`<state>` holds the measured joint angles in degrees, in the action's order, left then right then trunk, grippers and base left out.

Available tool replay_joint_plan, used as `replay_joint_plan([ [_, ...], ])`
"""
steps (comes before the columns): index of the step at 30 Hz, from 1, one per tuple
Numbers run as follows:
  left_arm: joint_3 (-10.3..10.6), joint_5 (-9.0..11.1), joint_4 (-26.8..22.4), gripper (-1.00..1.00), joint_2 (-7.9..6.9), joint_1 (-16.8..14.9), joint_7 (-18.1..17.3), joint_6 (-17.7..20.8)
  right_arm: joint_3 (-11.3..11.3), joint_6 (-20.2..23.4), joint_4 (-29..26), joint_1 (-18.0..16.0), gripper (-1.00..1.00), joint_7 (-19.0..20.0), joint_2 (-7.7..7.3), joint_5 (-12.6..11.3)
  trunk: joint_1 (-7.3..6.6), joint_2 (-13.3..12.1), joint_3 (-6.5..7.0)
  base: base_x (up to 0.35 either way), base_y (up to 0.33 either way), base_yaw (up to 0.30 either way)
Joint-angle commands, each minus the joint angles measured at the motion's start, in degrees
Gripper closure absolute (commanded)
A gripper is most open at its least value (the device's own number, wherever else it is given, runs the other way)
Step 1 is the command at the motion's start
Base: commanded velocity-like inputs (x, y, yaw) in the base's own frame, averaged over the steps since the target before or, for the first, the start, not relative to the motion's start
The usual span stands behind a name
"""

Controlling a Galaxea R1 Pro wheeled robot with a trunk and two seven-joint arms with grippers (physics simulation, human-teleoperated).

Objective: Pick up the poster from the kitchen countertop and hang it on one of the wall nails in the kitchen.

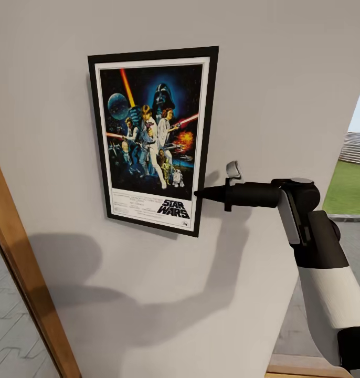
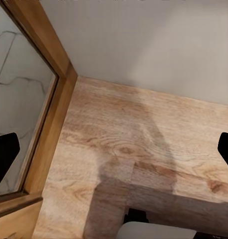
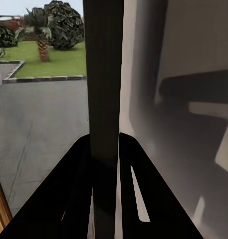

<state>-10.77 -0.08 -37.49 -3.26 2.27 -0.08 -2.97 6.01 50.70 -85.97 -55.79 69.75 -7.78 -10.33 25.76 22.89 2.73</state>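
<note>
Low right in the head view, our right gripper [image 1: 203, 193] pinches the poster's [image 1: 151, 136] edge. The poster sits flat on the wall [image 1: 285, 79], a bit tilted. Our left gripper's [image 2: 114, 154] fingers are spread wide. If we let go off the nail, it could fall.

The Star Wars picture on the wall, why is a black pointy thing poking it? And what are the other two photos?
That pointy thing is a robot's right claw, at the end of its black and white arm. It is pinching the right edge of the poster and holding it flat against the pale wall. The big photo comes from a camera on the robot's head. The other two come from small cameras near each claw. The right one looks along the poster's dark edge, squeezed between two black fingers. The left one looks down at a wooden floor; its fingers are wide apart, holding nothing.
</note>
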Motion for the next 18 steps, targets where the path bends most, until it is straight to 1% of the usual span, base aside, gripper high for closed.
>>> replay_joint_plan([
  [1,-0.04,-0.01,-0.04,-1.00,0.01,0.02,-0.01,-0.11,0.06,0.45,0.01,-0.02,1.00,0.04,-0.04,-0.33,0.02,0.03,-0.01,0.000,0.000,0.000],
  [18,-0.04,0.02,-0.04,-1.00,0.03,0.06,-0.01,-0.11,0.06,0.45,0.01,-0.02,1.00,-0.05,-0.04,-0.31,0.02,0.03,-0.01,0.000,0.000,0.000],
])
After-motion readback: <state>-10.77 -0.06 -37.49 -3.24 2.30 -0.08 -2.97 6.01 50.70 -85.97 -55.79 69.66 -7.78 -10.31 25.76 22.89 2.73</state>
